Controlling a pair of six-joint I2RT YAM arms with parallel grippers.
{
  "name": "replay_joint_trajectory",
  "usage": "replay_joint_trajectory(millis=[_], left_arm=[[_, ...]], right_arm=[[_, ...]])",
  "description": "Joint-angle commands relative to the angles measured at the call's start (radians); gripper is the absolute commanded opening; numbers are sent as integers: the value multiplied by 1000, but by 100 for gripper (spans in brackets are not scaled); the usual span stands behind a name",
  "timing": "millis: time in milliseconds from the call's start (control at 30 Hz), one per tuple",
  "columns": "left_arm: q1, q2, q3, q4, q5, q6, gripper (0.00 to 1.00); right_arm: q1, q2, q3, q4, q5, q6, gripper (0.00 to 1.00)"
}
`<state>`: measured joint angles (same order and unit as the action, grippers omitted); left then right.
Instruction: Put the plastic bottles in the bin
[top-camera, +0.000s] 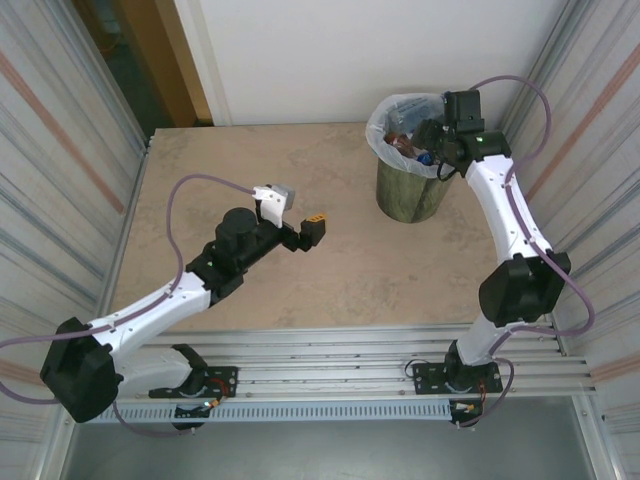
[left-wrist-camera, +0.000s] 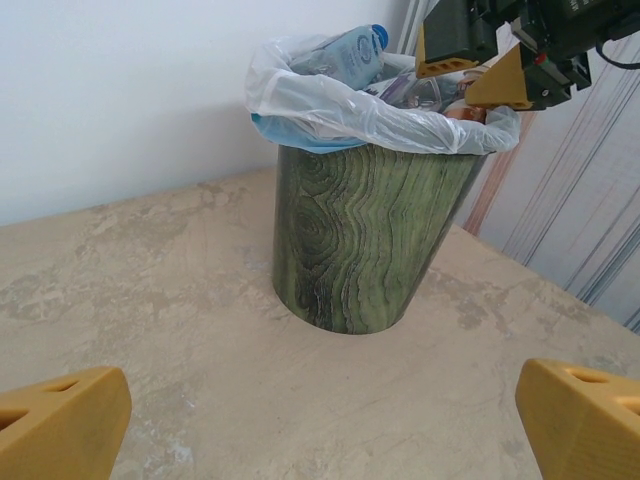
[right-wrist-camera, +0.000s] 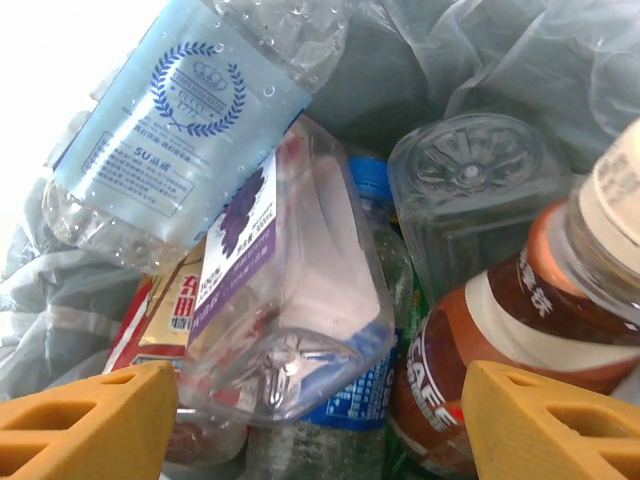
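Over the bin (top-camera: 410, 197) at 1 o'clock on the bench (top-camera: 350, 285), right gripper (right-wrist-camera: 315, 410) fingers spread above piled plastic bottles (right-wrist-camera: 185, 130); left gripper (top-camera: 297, 215) fingers wide apart near mid-bench.

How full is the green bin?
Nearly full. The bin has plastic bottles heaped up to its rim, and one blue-capped bottle pokes out above the white bag.
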<state>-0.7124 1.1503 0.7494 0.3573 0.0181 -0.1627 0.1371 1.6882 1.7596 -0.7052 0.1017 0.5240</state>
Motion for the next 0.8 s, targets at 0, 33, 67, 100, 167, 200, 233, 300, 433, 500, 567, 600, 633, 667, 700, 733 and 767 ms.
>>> replay_joint_trajectory(millis=[0, 33, 67, 100, 167, 200, 233, 300, 433, 500, 567, 600, 633, 667, 700, 733, 767], left_arm=[[8, -6, 1, 29, 2, -12, 99], [8, -7, 1, 30, 2, -12, 99], [8, -7, 1, 29, 3, -12, 99], [8, -6, 1, 31, 3, -12, 99], [10, -4, 1, 31, 2, -14, 99], [10, -3, 1, 31, 1, -14, 99], [10, -4, 1, 31, 2, -14, 99], [10, -3, 1, 32, 1, -14, 99], [11, -5, 1, 34, -1, -14, 99], [11, -7, -5, 38, -4, -15, 99], [13, -9, -11, 43, -7, -18, 99], [14, -10, -11, 42, -7, -18, 99], [14, -9, -11, 43, -7, -18, 99], [14, -10, -12, 43, -6, -18, 99], [16, -10, -12, 42, -7, -18, 99], [16, -12, -12, 42, -7, -18, 99], [17, -12, -12, 41, -7, -18, 99]], right_arm=[[-7, 32, 16, 32, -33, 25, 73], [-7, 39, 25, 31, -32, 25, 73], [-9, 47, 34, 29, -29, 24, 73], [-11, 55, 42, 25, -30, 26, 72], [-14, 73, 61, 14, -28, 27, 72], [-16, 82, 71, 7, -28, 28, 72], [-17, 92, 82, 1, -28, 30, 72], [-17, 109, 103, -14, -31, 33, 71], [-17, 134, 145, -27, -49, 42, 69], [-17, 142, 149, -25, -58, 47, 69], [-19, 143, 147, -25, -63, 55, 68], [-19, 144, 148, -22, -65, 61, 68], [-19, 143, 146, -19, -69, 63, 66], [-19, 143, 144, -16, -72, 68, 64], [-21, 142, 143, -13, -74, 72, 62], [-21, 139, 141, -10, -74, 74, 59], [-20, 139, 139, -9, -74, 76, 57]])
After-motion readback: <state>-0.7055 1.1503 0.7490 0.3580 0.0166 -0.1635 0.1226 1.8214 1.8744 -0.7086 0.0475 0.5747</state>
